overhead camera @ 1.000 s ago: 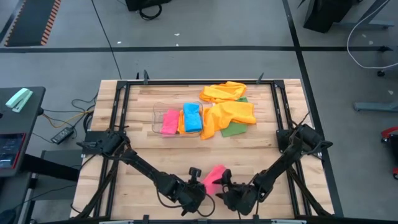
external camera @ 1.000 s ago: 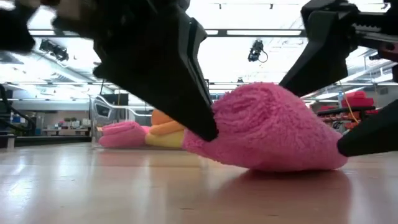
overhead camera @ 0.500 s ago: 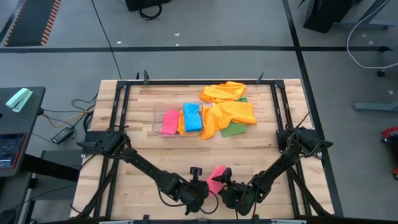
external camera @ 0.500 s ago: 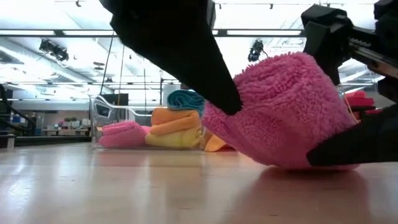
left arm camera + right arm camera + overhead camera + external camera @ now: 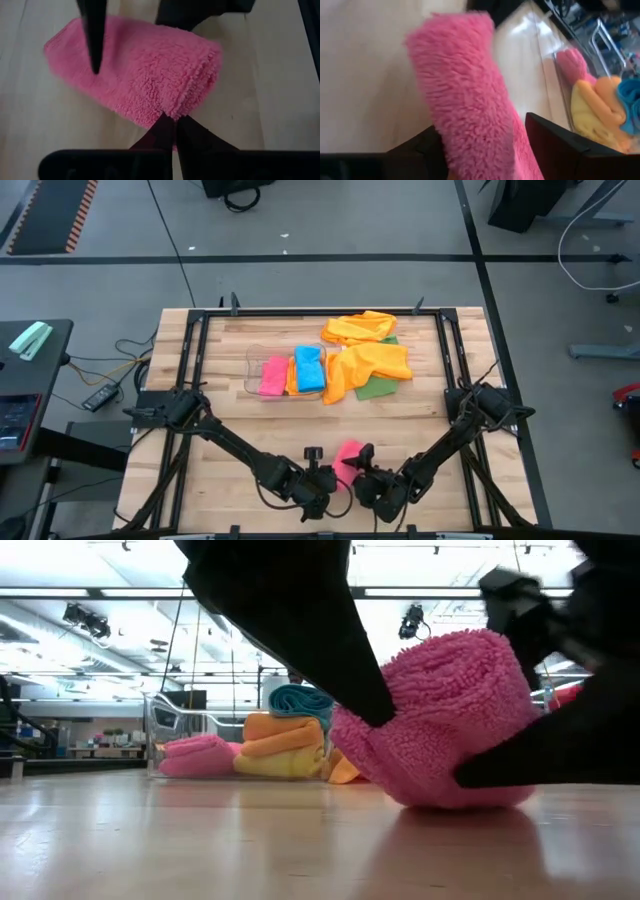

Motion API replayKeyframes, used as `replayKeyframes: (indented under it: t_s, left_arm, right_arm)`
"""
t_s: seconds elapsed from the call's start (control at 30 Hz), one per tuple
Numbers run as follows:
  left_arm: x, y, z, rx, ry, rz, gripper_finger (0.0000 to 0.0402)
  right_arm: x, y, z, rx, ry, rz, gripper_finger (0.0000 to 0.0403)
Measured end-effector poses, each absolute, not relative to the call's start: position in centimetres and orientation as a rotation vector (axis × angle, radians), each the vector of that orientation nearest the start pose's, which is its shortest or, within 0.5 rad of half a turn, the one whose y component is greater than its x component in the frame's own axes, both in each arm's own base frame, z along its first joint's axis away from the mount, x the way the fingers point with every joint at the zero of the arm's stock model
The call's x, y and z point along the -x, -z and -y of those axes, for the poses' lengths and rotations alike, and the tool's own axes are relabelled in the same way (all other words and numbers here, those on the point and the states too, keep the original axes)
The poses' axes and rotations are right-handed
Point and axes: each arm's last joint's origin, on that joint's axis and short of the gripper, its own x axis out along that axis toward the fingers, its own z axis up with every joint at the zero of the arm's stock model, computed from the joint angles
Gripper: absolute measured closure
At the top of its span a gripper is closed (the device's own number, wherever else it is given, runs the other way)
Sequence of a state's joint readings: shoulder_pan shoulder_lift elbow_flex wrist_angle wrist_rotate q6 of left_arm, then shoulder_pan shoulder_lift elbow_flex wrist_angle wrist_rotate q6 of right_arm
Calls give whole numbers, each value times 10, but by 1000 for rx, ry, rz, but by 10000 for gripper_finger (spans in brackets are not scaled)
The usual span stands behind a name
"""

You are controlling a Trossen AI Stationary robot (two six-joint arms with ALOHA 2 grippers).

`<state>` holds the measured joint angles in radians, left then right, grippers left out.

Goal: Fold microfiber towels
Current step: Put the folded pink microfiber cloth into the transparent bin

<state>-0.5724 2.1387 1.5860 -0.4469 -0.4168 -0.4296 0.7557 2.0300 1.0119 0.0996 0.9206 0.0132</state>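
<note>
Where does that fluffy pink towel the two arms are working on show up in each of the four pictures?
High view: pink towel near the table's front edge, between both claws.
Low view: big pink roll, right of centre.
Left wrist view: fills the middle.
Right wrist view: centre, upright.
Shared landmark: the clear bin of folded towels, also in the low and right wrist views.

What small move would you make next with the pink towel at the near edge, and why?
Probably close the right gripper onto the pink towel: its fingers straddle the folded cloth with gaps left, while the left gripper is shut on the towel's edge.
</note>
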Motion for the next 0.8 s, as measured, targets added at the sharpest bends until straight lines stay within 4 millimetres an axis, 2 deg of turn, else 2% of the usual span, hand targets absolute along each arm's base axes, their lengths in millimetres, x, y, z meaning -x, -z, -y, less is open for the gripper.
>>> replayKeyframes:
  t_s: [0.27, 0.53, 0.8]
  left_arm:
    - [-385, -169, 239, -112, -23, -884, 333]
    - [-374, -172, 257, -193, -86, -796, 231]
    - [-369, -178, 269, -263, -157, -677, 125]
  right_arm:
    - [-292, -94, -228, 588, 124, -649, 246]
    - [-292, -100, -228, 548, 128, -637, 350]
    - [-288, -122, -223, 445, 164, -630, 361]
